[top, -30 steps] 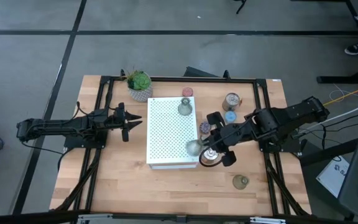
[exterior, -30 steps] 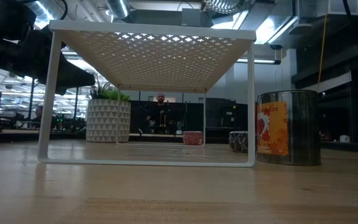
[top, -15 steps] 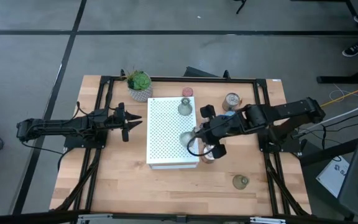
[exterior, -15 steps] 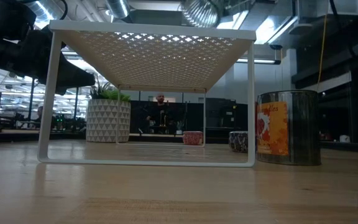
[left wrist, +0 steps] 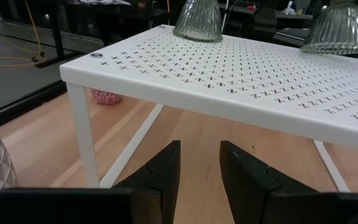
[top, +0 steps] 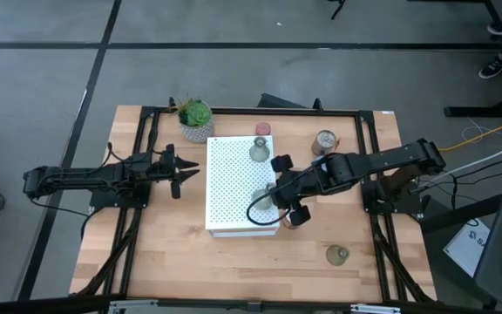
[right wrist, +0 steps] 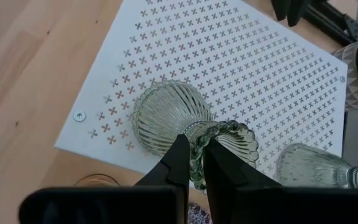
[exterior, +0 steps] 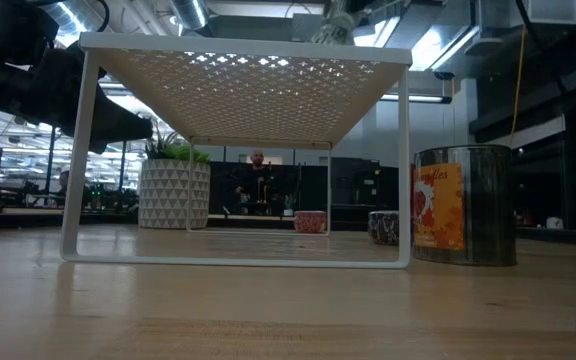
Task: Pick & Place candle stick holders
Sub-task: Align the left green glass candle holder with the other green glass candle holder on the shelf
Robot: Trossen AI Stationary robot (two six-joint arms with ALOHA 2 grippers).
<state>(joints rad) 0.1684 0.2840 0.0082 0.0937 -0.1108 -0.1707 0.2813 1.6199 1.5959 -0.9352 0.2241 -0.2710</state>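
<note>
My right gripper (top: 277, 199) is shut on an olive-green ribbed glass holder (top: 262, 204) over the near right part of the white perforated box (top: 234, 179). A second green holder (top: 259, 150) stands on the box's far right corner. A third (top: 337, 255) stands on the table near the front right. A pink holder stands behind the box. A metal tin (exterior: 465, 205) stands to the box's right. My left gripper (top: 181, 171) is open and empty, left of the box. My right gripper pinches the holder's scalloped top rim (right wrist: 196, 163) between its two fingers, one finger on the mouth side and one outside. The fingers slant down from the table's right. The holder hangs bulb-down (right wrist: 163, 118) at the box top; I cannot tell whether its base touches.
A green plant in a white pot (top: 196, 118) stands at the far left corner of the black frame. A dark patterned holder (exterior: 383, 226) stands beyond the box. Bare wood lies along the near edge and left of the box.
My right gripper has gone toward the table's left, carrying the green holder from over the box's right edge to over the box's near right part. The holder has stayed in the shut fingers.
</note>
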